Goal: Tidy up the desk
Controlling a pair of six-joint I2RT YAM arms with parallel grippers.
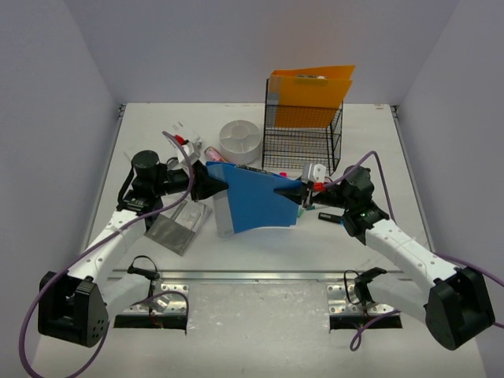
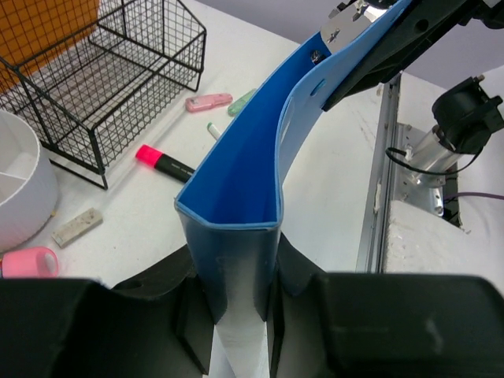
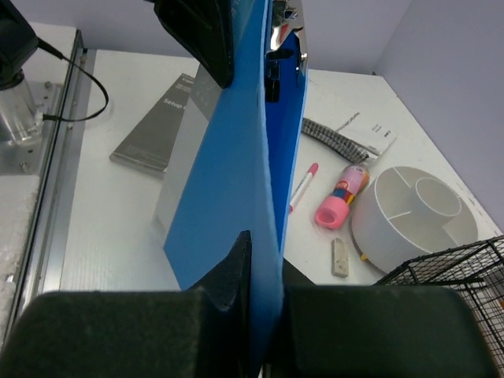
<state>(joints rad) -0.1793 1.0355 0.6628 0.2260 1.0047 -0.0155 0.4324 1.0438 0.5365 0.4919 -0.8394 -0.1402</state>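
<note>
both arms share the blue folder (image 1: 256,201), held up off the desk (image 1: 260,256), which fills the top view. left gripper (image 1: 209,183) is pinched on the folder's 9 o'clock end and right gripper (image 1: 297,193) on its 3 o'clock edge, likely so the floppy cover and white sheets (image 1: 223,219) don't sag. wire basket (image 1: 303,146) with orange folder (image 1: 311,94) sits at 1 o'clock, the probable drop spot. round tray (image 1: 239,140) crowds 11 o'clock and grey manual (image 1: 179,228) lies at 8. bare room is at 6, up to the metal rail (image 1: 260,276).

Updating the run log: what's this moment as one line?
left fingers: shut on blue folder | right fingers: shut on blue folder | blue folder: on edge between both | orange folder: in wire basket
</note>
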